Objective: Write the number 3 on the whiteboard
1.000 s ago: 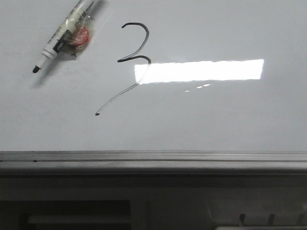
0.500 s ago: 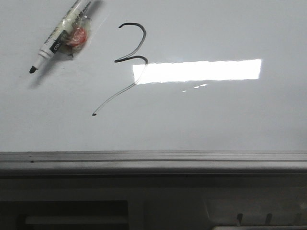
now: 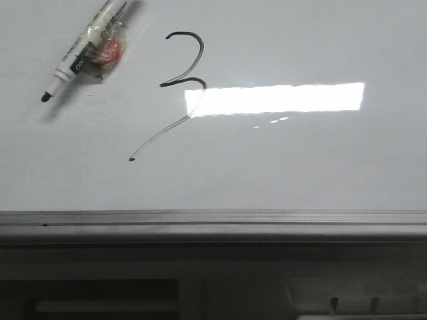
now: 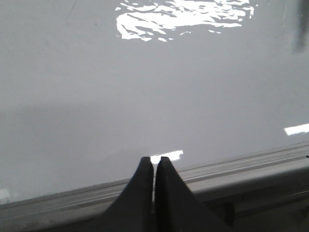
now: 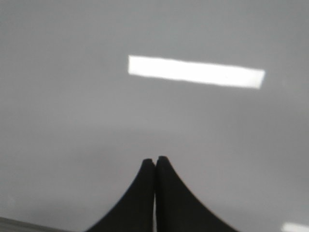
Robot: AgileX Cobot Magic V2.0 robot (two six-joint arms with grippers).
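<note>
The front camera looked over the whiteboard (image 3: 280,167). Both wrist cameras sat close above that same board.

You have one clearly readable mark: a hand-drawn black number 3 (image 3: 181,73) on the whiteboard (image 3: 300,167), its lower tail slanting down to the left and ending in a small dot. To its left, a marker pen (image 3: 79,59) carries printed lettering on a black band and along its white barrel, but the print is too small and blurred for you to read. Neither wrist view shows you any text.
</note>
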